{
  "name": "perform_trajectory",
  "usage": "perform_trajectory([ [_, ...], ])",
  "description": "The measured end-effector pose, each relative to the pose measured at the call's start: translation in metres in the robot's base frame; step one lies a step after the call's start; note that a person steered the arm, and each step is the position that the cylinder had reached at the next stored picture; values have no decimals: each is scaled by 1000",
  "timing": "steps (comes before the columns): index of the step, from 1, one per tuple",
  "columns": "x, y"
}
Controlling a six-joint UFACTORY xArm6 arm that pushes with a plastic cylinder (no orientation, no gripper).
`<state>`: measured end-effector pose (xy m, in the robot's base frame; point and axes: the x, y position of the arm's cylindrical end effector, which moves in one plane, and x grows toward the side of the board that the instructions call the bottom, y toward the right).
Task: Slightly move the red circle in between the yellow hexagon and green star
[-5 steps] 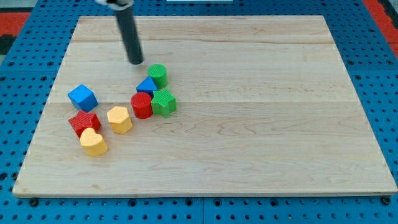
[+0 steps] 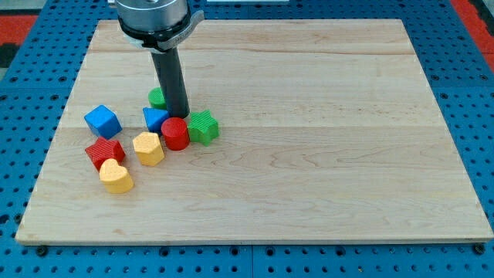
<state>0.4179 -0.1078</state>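
Note:
The red circle [image 2: 175,133] lies left of centre on the wooden board [image 2: 309,154], touching the green star [image 2: 203,127] on its right and close to the yellow hexagon [image 2: 148,148] at its lower left. My tip [image 2: 178,115] stands just above the red circle in the view, at its top edge. A blue triangle [image 2: 155,119] lies just left of the rod, and a green circle [image 2: 157,97] shows partly behind the rod at its left.
A blue cube [image 2: 102,121] lies further left. A red star [image 2: 104,152] and a yellow heart [image 2: 116,176] lie at the lower left of the group. A blue pegboard [image 2: 23,116] surrounds the board.
My tip has moved down and right, to the red circle's top edge. The green circle and blue triangle have shifted left. The red circle moved slightly down.

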Motion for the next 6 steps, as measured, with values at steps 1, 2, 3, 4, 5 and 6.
perform_trajectory([
  [1,22,-5],
  [2,-16,1],
  [3,-59,14],
  [4,-54,-26],
  [5,-12,-63],
  [6,23,-77],
])
